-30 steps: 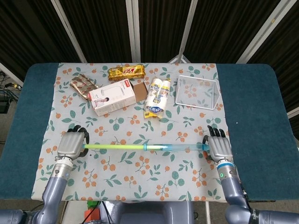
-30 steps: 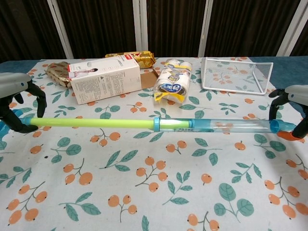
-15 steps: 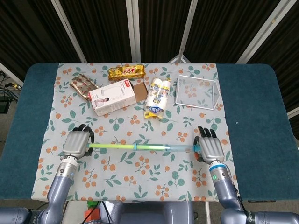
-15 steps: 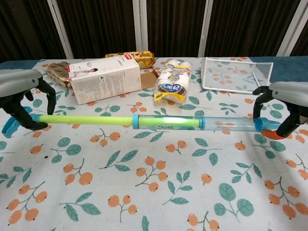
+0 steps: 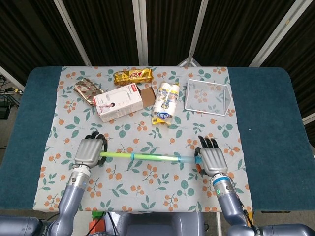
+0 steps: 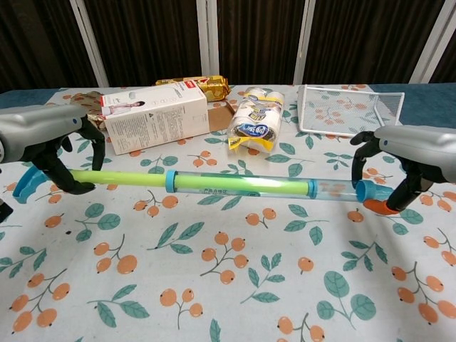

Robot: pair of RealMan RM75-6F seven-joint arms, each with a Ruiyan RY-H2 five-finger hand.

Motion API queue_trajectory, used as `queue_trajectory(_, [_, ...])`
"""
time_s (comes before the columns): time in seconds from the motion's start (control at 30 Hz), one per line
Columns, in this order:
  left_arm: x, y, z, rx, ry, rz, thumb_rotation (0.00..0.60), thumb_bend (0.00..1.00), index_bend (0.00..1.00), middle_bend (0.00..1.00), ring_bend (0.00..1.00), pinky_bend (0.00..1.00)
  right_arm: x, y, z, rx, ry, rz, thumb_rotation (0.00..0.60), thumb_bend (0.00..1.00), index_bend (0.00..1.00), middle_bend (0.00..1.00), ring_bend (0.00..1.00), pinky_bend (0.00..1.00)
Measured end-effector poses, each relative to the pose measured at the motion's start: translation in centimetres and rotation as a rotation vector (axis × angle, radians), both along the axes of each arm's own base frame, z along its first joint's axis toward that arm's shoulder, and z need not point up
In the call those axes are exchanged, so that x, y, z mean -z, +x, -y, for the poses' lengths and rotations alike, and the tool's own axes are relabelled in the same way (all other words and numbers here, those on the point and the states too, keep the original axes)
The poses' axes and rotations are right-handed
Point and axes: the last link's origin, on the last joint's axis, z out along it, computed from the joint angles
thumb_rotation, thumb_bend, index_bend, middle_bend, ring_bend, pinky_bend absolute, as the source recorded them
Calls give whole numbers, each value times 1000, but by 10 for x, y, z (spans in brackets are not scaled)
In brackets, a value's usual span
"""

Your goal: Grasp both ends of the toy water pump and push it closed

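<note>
The toy water pump (image 5: 147, 157) (image 6: 235, 183) is held level above the flowered cloth, a green rod sliding into a clear blue tube. My left hand (image 5: 90, 151) (image 6: 53, 142) grips the green rod's end, where a blue handle (image 6: 28, 184) sticks out. My right hand (image 5: 210, 160) (image 6: 407, 155) grips the tube's far end, with its orange tip (image 6: 380, 206) showing below the fingers. About a third of the rod shows outside the tube.
At the back of the cloth lie a white carton (image 5: 118, 102), a gold snack pack (image 5: 133, 75), a patterned packet (image 5: 87, 91), a pack of white rolls in yellow-ended wrap (image 5: 166, 103) and a wire mesh basket (image 5: 207, 97).
Both hands have moved inward toward each other. The green rod has slid further into the tube, so the pump is clearly shorter than one second ago.
</note>
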Motion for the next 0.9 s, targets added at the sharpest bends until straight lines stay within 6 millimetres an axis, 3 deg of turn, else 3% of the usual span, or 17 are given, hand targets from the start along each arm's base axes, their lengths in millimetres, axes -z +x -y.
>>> queue_trajectory(0.9, [23,32,6,9,-34,39,600,552,616,282,151,244,-4,-1,0,12,-7,2,600,418,639,50,0,0])
